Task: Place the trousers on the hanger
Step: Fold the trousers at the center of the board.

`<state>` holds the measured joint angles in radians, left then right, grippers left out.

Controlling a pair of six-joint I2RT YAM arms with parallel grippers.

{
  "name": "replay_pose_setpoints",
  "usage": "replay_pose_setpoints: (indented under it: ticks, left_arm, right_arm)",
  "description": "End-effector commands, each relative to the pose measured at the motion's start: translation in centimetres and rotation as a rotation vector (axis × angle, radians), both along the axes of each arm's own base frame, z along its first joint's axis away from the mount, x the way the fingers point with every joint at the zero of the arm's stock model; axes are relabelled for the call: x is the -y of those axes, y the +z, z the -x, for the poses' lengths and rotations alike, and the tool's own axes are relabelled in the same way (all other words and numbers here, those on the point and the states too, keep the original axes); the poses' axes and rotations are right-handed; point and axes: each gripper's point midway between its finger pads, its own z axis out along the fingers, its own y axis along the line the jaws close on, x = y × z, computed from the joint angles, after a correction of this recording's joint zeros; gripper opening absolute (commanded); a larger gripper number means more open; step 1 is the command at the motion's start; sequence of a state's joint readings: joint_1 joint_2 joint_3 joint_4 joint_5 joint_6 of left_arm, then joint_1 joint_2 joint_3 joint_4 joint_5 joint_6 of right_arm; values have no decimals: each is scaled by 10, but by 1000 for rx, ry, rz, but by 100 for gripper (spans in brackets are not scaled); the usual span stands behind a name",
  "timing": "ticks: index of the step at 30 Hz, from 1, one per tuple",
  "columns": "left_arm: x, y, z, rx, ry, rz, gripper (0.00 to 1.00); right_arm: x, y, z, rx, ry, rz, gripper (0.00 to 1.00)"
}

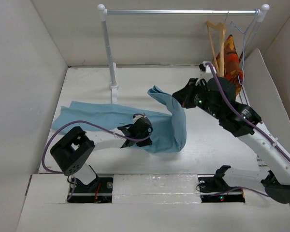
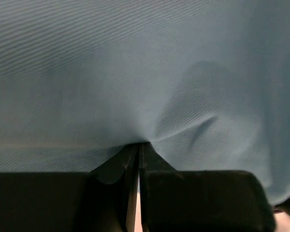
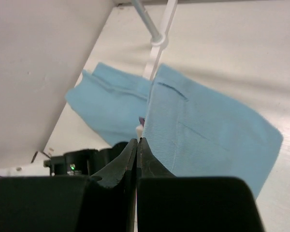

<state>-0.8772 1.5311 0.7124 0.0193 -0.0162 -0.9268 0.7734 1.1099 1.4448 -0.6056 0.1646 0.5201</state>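
The light-blue trousers (image 1: pixel 96 116) lie spread across the left and middle of the table, with one end raised into a fold at the centre. My left gripper (image 1: pixel 149 128) is shut on the cloth near that fold. In the left wrist view the cloth (image 2: pixel 135 72) fills the frame and bunches into my shut left gripper (image 2: pixel 139 145). My right gripper (image 1: pixel 177 98) holds the raised end up. In the right wrist view my right gripper (image 3: pixel 137 140) is shut on an edge of the trousers (image 3: pixel 208 130). The wooden hanger (image 1: pixel 217 43) hangs on the rail at the back right, behind the right arm.
A white clothes rail (image 1: pixel 183 12) spans the back, and its left post (image 1: pixel 108 48) stands just behind the trousers. An orange-red patterned garment (image 1: pixel 231 60) and a thin wire hanger (image 1: pixel 246 29) hang beside the wooden hanger. White walls enclose the table.
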Motion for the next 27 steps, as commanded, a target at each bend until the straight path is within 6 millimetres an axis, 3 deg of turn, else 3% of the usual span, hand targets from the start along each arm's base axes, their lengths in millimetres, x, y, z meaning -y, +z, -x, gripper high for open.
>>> replay_pose_setpoints:
  ticks: [1, 2, 3, 5, 6, 7, 8, 9, 10, 11, 12, 13, 14, 15, 17, 18, 19, 20, 21, 22, 23, 24, 25, 26, 27]
  left_arm:
    - [29, 1, -7, 5, 8, 58, 0]
    - [37, 2, -7, 4, -3, 62, 0]
    - [58, 15, -6, 21, -33, 90, 0]
    - [80, 13, -2, 17, -65, 88, 0]
    - [109, 31, 0, 37, -101, 138, 0]
    - [122, 18, 8, -9, -137, 130, 0]
    - [139, 20, 12, -19, -163, 150, 0]
    - [172, 41, 17, -3, -213, 200, 0]
    - [186, 44, 22, -11, -241, 204, 0]
    - [198, 28, 26, -31, -267, 172, 0]
    - [219, 49, 26, -20, -306, 203, 0]
    - [228, 43, 29, -32, -323, 195, 0]
    - [235, 50, 28, -30, -333, 214, 0]
    - [248, 70, 25, -8, -343, 268, 0]
    - [250, 103, 15, 41, -328, 320, 0]
    - [246, 111, 13, 60, -316, 317, 0]
    - [230, 134, 1, 110, -272, 312, 0]
    - [214, 143, -12, 138, -230, 304, 1]
    - [185, 123, -19, 148, -174, 227, 2]
    - [165, 149, -23, 189, -145, 246, 2]
    - [143, 151, -27, 203, -104, 216, 3]
    - [102, 125, -33, 179, -41, 118, 3]
    - [74, 153, -40, 247, 26, 136, 3]
    - [27, 162, -46, 292, 110, 108, 4]
    - [-16, 147, -56, 286, 196, 54, 4]
  right_arm:
    - [27, 85, -11, 212, -40, -137, 0]
    - [31, 90, -13, 226, -38, -139, 0]
    - [34, 96, -12, 241, -23, -137, 0]
    - [55, 116, -19, 288, -70, -135, 0]
    - [54, 122, -12, 296, -20, -143, 0]
    - [59, 129, -11, 315, -23, -146, 0]
    - [72, 143, -12, 353, -50, -152, 0]
    - [75, 148, -9, 364, -38, -153, 0]
    - [81, 153, -9, 375, -44, -149, 0]
    - [92, 161, -13, 396, -73, -139, 0]
    - [92, 162, -12, 400, -42, -134, 0]
    - [94, 164, -12, 403, -42, -133, 0]
    - [97, 166, -15, 413, -42, -126, 0]
    - [104, 172, -15, 433, -55, -121, 0]
    - [110, 177, -17, 447, -57, -107, 0]
    - [107, 177, -19, 448, -32, -106, 0]
    - [106, 176, -21, 445, -24, -105, 0]
    - [102, 174, -22, 443, -10, -101, 0]
    - [99, 169, -26, 431, -10, -99, 0]
    - [89, 160, -28, 410, 17, -97, 0]
    - [84, 155, -28, 400, 26, -95, 0]
    - [82, 155, -31, 408, 13, -100, 0]
    - [69, 148, -29, 392, 43, -101, 0]
    - [57, 144, -30, 382, 58, -105, 0]
    - [52, 145, -32, 385, 55, -110, 0]
